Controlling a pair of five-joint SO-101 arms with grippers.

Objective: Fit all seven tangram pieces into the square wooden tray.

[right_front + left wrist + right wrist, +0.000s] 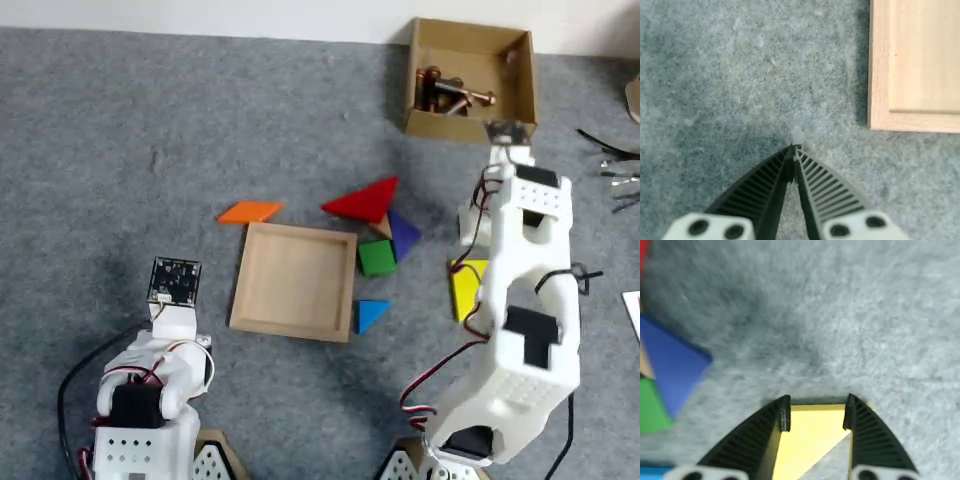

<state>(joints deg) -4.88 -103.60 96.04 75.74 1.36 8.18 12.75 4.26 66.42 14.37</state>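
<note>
The square wooden tray (295,280) lies empty in the middle of the grey felt. Around its far and right sides lie an orange parallelogram (250,211), a red triangle (365,200), a tan triangle (380,228), a dark blue triangle (403,235), a green square (376,257) and a light blue triangle (370,313). A yellow triangle (467,288) lies partly under the right arm. My right gripper (816,412) hovers open over the yellow triangle (810,435). My left gripper (794,148) is shut on nothing, on the felt just off the tray's near left corner (880,75).
A cardboard box (470,120) with copper-coloured metal parts stands at the back right. Cables (610,160) lie at the right edge. The dark blue triangle (675,370) and green square (650,405) lie close beside the right gripper. Bare felt stretches left of the tray.
</note>
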